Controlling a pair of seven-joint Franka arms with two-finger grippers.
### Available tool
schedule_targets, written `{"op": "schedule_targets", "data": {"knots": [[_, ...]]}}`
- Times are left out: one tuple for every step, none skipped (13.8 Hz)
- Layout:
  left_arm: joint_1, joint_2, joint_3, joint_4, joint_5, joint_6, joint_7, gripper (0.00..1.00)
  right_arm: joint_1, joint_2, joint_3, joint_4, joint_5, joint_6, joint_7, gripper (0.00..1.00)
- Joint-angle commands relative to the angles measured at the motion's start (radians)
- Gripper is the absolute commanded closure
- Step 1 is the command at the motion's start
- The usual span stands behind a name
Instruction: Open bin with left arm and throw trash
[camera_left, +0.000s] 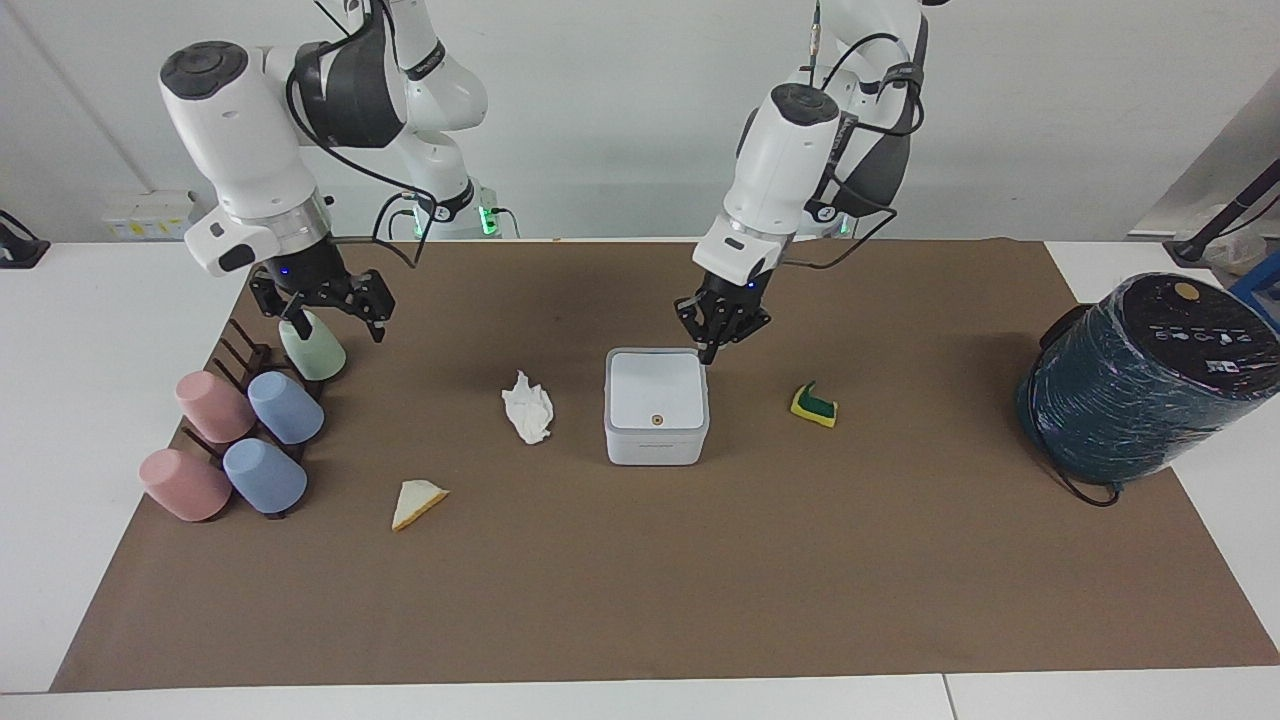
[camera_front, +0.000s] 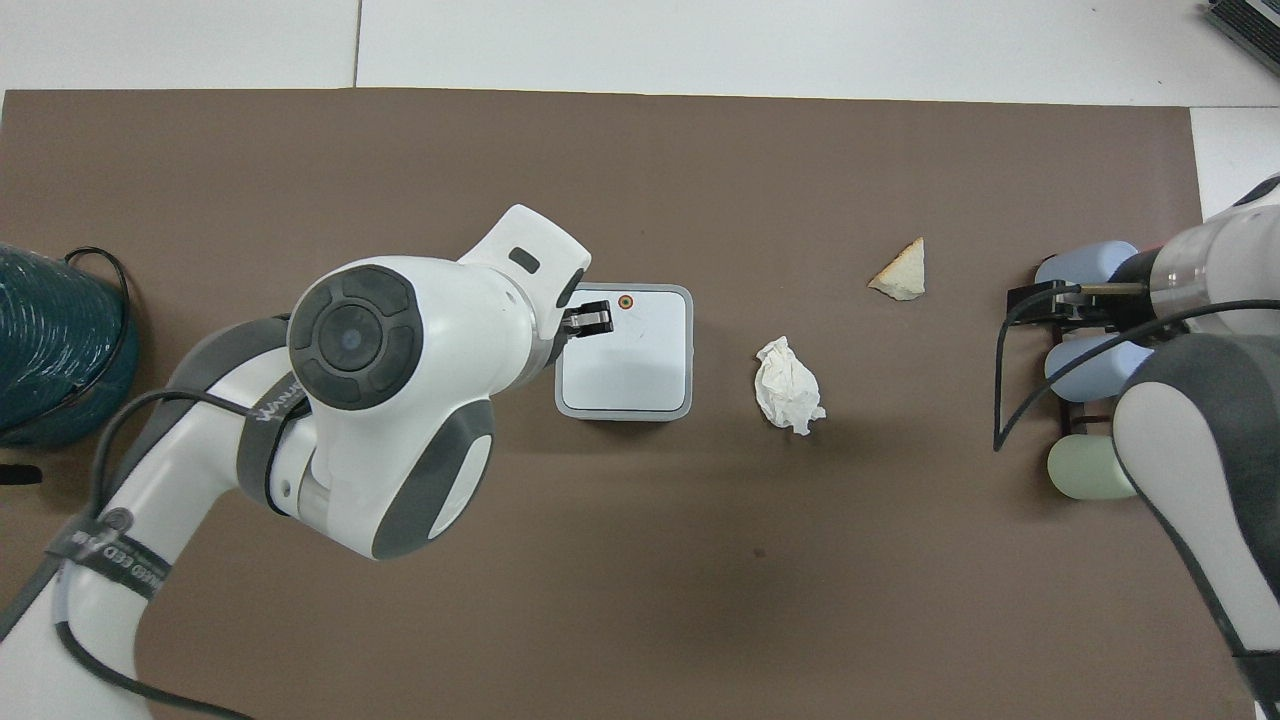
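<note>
- Bin (camera_left: 655, 405): just under left claw (camera_left: 722, 330), lid down; looks light, stiff, slick plastic — best pressed near the orange dot (camera_left: 656, 420).
- Left claw: fingers nearly together, empty.
- Right claw (camera_left: 322, 305): spread, empty, over blue cups (camera_left: 312, 345), waiting.
- Tissue (camera_left: 527, 406), bread (camera_left: 417, 502), sponge (camera_left: 814, 405): on the mat round the bin, soft, light.

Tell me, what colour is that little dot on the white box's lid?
Orange, with a darker ring around it. The dot on the bin shows best in the overhead view.
</note>
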Motion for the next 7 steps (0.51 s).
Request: {"op": "schedule_targets", "data": {"knots": [[-0.031,-0.006,0.017,-0.059,-0.040,0.117,-0.011,0.98,-0.004,0.094,0.010,-0.012,0.001,0.120,0.051,0.00],[-0.034,-0.006,0.017,-0.076,-0.043,0.149,-0.011,0.98,-0.001,0.138,0.010,-0.012,0.001,0.175,0.067,0.00],[-0.035,0.004,0.017,-0.077,-0.043,0.169,-0.011,0.98,-0.001,0.181,0.010,-0.010,0.001,0.246,0.092,0.00],[-0.035,0.023,0.017,-0.077,-0.043,0.183,-0.011,0.98,-0.001,0.229,0.010,-0.012,0.001,0.327,0.131,0.00],[-0.046,0.038,0.017,-0.077,-0.043,0.199,-0.011,0.98,-0.001,0.273,0.010,-0.010,0.001,0.407,0.155,0.00],[-0.051,0.063,0.017,-0.077,-0.043,0.224,-0.013,0.98,-0.001,0.316,0.010,-0.009,0.001,0.491,0.162,0.00],[-0.054,0.090,0.017,-0.076,-0.043,0.261,-0.013,0.98,-0.001,0.351,0.010,-0.009,0.001,0.565,0.162,0.00]]}}
